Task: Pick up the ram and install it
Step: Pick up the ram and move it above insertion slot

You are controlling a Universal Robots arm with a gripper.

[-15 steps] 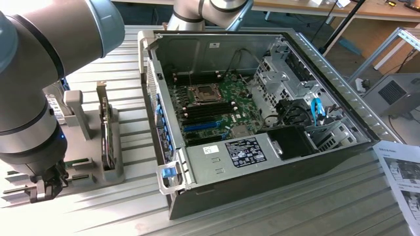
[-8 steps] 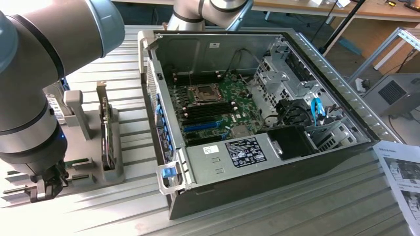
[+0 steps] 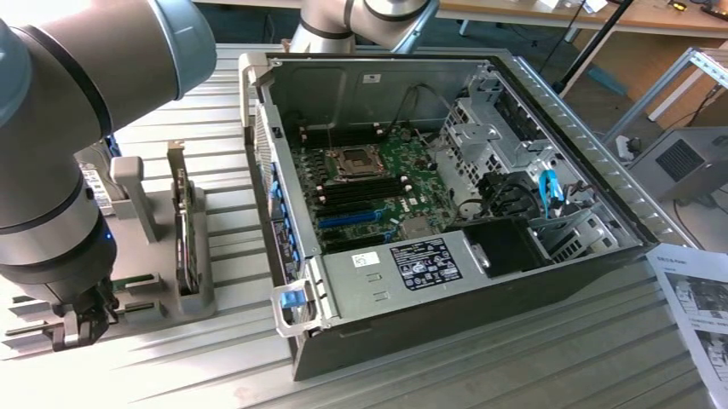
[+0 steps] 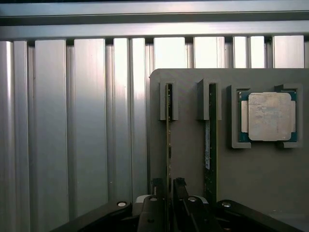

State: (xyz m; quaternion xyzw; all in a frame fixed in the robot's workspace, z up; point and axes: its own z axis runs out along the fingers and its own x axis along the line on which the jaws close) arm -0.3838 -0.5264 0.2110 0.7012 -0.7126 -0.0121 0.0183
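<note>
The tool [image 4: 168, 182] is down at the near end of the ram [image 4: 168, 140], with the stick's edge running up between its two sides. Whether it is clamping the stick or only straddling it, I cannot tell. The ram stands on edge in a slot of the grey holder [image 4: 188, 159]. Just beside it, in the next slot, stands a second green stick [image 4: 211, 145]. A square silver processor [image 4: 268, 116] lies in a recess of the same holder, beyond the second stick. The holder rests on the ribbed metal worktop [image 4: 72, 121]. In the exterior view, the open computer case [image 3: 592, 162] sits on the worktop to the exterior view's right of the holder, with its motherboard [image 3: 387, 183] exposed.
</note>
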